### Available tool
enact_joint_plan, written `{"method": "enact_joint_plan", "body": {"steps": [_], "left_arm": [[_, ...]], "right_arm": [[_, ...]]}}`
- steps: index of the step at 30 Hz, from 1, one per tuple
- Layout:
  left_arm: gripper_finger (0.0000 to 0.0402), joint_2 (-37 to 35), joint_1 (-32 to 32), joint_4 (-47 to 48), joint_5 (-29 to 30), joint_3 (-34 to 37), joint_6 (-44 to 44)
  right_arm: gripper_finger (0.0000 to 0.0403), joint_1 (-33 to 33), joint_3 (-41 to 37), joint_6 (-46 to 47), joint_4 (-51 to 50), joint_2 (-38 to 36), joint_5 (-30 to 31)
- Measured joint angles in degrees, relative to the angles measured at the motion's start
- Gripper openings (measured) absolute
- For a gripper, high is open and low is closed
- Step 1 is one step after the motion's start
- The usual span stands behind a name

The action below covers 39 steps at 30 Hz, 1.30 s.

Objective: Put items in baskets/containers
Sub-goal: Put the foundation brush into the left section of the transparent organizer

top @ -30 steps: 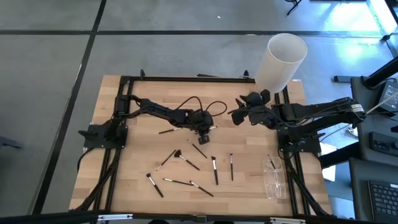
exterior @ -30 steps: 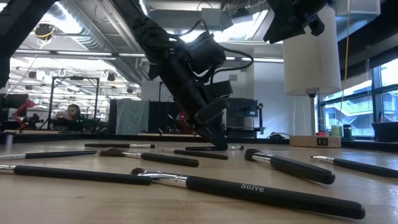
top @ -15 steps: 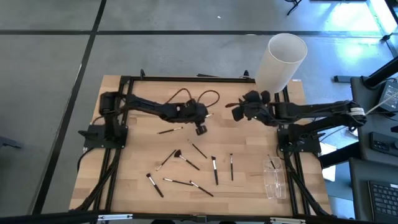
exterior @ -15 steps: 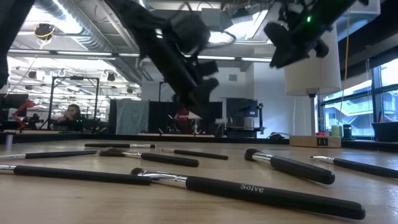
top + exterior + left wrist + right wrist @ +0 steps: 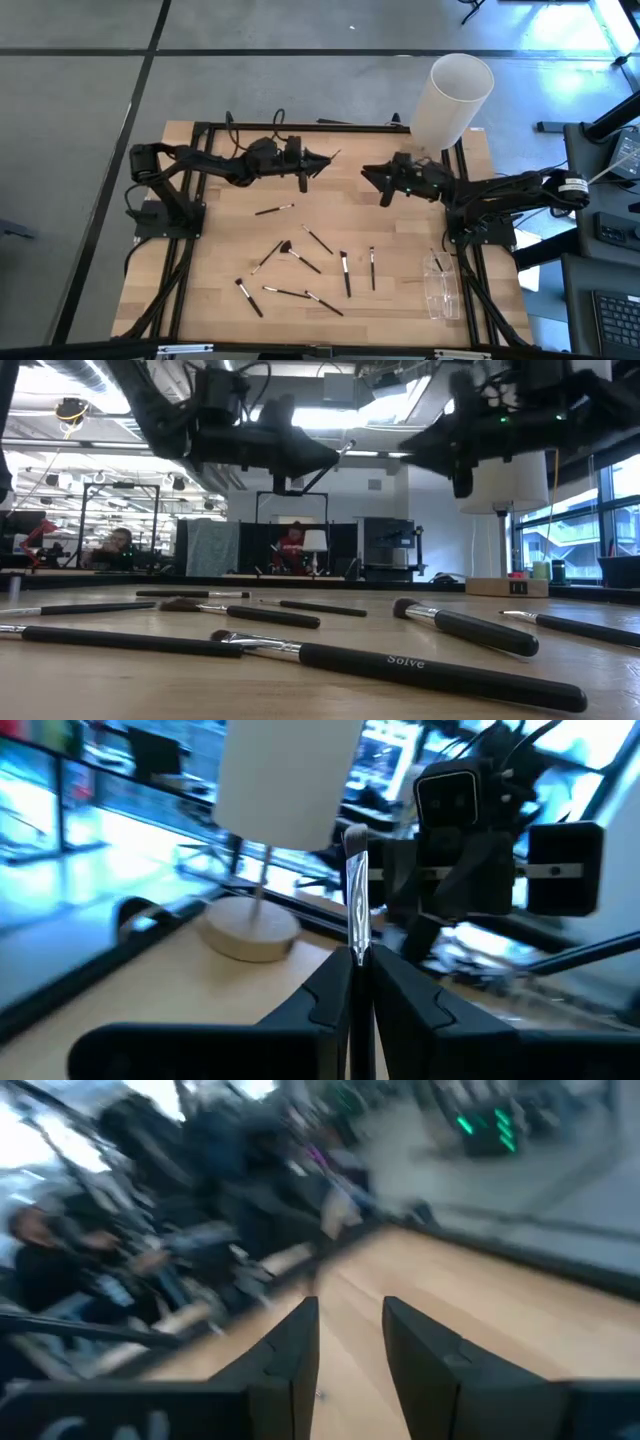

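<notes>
On my overhead feed the left gripper sits upper centre-left, raised above the wooden table. Its fingers are pinched tight on one makeup brush; my left wrist camera shows the brush standing straight up out of the closed tips, with the white cylinder on its round base behind it. In the low view that brush pokes out of the gripper high above the tabletop.

Moving right, the loose brushes lie scattered across the lower middle of the overhead frame.

The right gripper hangs upper centre-right, facing the left one with a gap between them, its fingers parted and holding nothing.

At lower right, the clear box rests near the table's edge.
</notes>
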State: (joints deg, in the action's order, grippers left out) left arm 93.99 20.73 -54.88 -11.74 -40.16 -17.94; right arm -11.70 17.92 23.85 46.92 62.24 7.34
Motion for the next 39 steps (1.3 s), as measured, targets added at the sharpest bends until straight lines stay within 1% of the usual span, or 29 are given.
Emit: {"method": "enact_joint_plan", "body": {"steps": [3,8,16,22,25,27,31,35,39], "left_arm": [[0.0036,0.9,0.5,-1.1,-1.5,-0.5,-0.8],[0.0033,3.1,-0.5,-1.3,-3.6,-2.9,-0.8],[0.0034,6.6,-3.9,-2.3,-6.8,-7.7,-0.6],[0.0033,6.6,-5.9,-1.9,-6.9,-8.1,1.5],[0.0035,6.4,-6.2,-1.9,-7.2,-8.1,1.3],[0.0034,6.4,-6.2,-1.6,-7.9,-8.1,0.7],[0.0033,6.4,-6.2,-1.5,-10.0,-8.1,-0.2],[0.0034,6.4,-6.5,-1.4,-10.1,-8.1,-0.8],[0.0034,6.4,-6.8,-1.6,-10.0,-8.1,-0.8]], "right_arm": [[0.0113,0.5,-1.6,-1.5,5.1,0.0,0.0],[0.0118,2.0,-0.3,-5.5,4.4,1.1,-0.1],[0.0179,2.2,2.8,-5.4,5.2,5.7,-0.4],[0.0215,3.9,2.8,-4.8,14.2,9.5,-3.0],[0.0219,4.1,2.8,-5.6,17.2,10.4,-3.0],[0.0219,4.1,2.9,-6.5,17.2,10.4,-3.0],[0.0219,4.1,3.9,-7.5,15.3,10.4,-3.0],[0.0219,4.1,5.6,-7.7,11.6,10.4,-3.9],[0.0208,4.5,6.0,-8.2,11.0,10.4,-4.0]]}}
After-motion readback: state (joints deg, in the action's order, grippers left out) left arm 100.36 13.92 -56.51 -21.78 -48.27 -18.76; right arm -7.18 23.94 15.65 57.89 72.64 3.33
